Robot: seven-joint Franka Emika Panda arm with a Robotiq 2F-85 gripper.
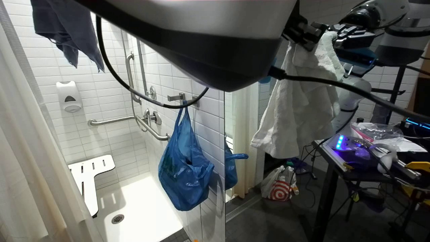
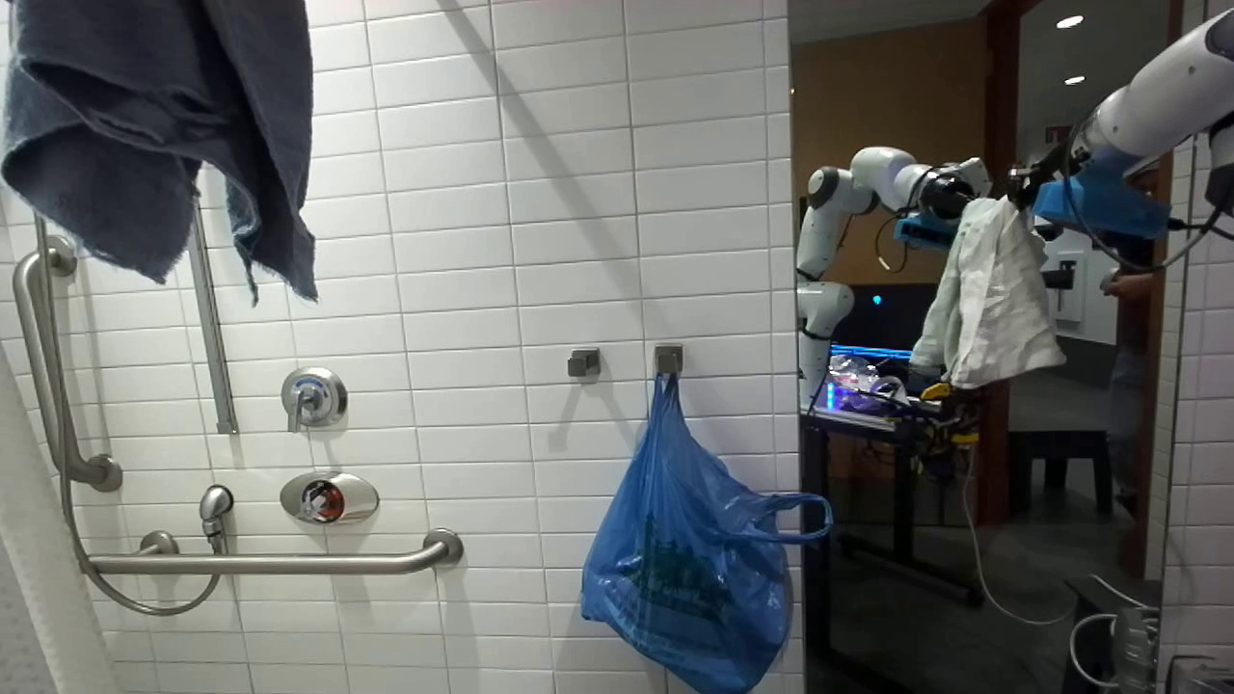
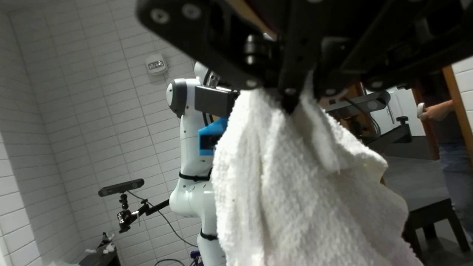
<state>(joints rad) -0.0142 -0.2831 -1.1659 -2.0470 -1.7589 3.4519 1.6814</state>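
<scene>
A white terry towel (image 3: 306, 184) hangs from my gripper (image 3: 291, 99), pinched near its upper end, with a dark fingertip showing against the cloth. In an exterior view the gripper (image 1: 307, 42) sits high beside the mirror, with the towel (image 1: 295, 101) draping down in loose folds. From another angle, the gripper (image 2: 1020, 188) reaches in from the right and the towel (image 2: 1003, 299) hangs in front of the mirror glass, overlapping its reflection. Cloth hides most of the fingertips. The towel's lower end runs out of the wrist view.
A blue plastic bag (image 2: 689, 549) hangs from a square wall hook (image 2: 668, 359), with another hook (image 2: 583, 363) beside it. A tall mirror (image 2: 897, 636) reflects the arm. Dark blue cloth (image 2: 164, 125) hangs upper left. A grab bar (image 2: 289, 564) and shower seat (image 1: 88, 181) are also in view.
</scene>
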